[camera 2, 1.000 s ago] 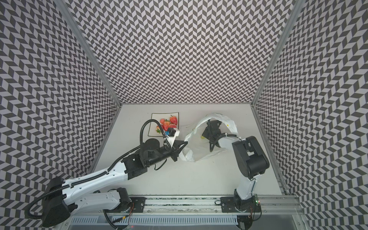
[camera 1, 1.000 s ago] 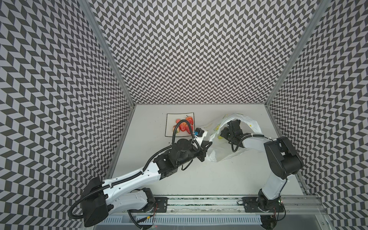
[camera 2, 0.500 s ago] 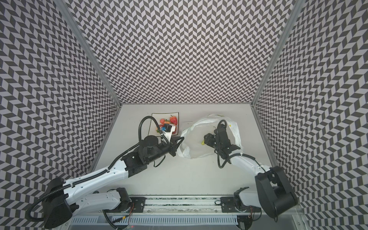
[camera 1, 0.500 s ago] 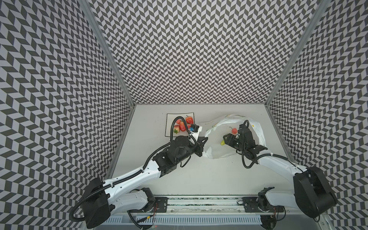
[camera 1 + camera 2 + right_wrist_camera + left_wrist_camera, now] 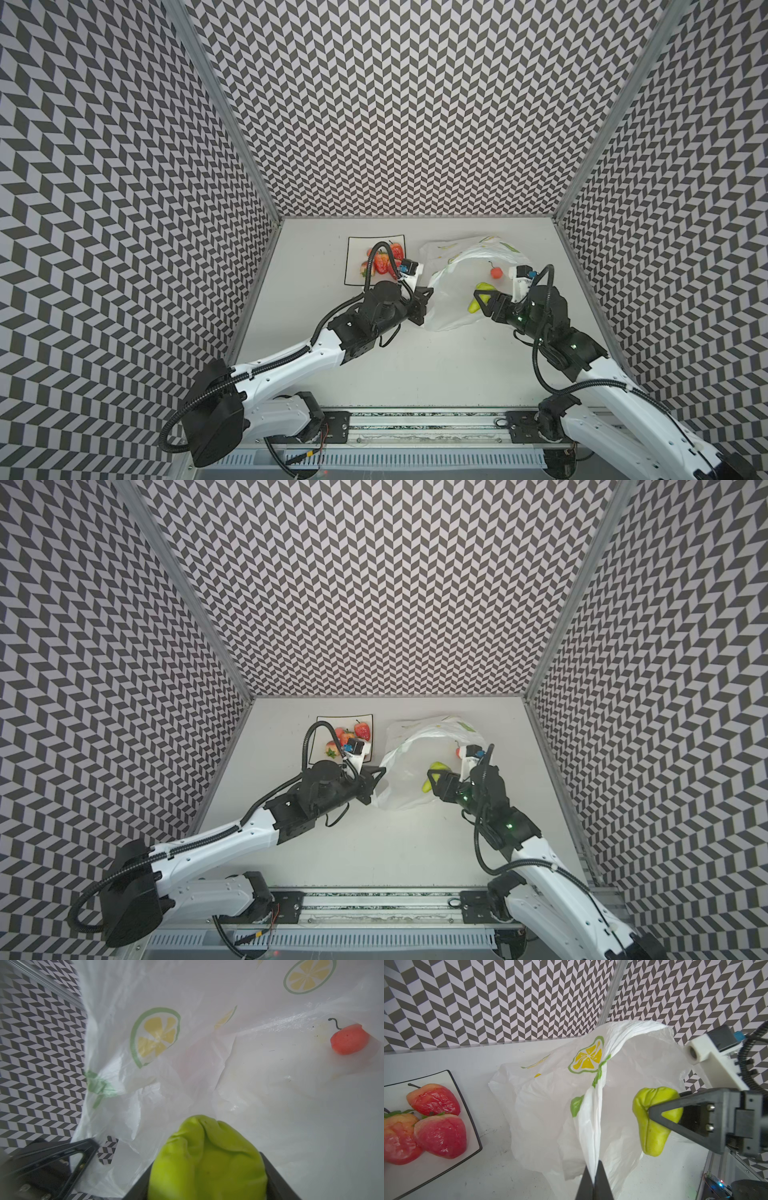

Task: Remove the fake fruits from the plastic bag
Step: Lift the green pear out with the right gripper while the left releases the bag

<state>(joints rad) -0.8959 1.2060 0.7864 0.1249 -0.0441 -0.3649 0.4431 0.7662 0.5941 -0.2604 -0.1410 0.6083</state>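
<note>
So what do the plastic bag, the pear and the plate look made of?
The plastic bag: thin white translucent film, glossy; it crinkles and folds. The pear: probably soft foam or rubber, matte; its surface is creased and dented. The plate: likely glazed ceramic or melamine; smooth, white, black rim.

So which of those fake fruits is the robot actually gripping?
The yellow-green pear, squeezed in the right gripper. The red strawberries sit on the plate and the cherry lies loose inside the plastic bag.
</note>
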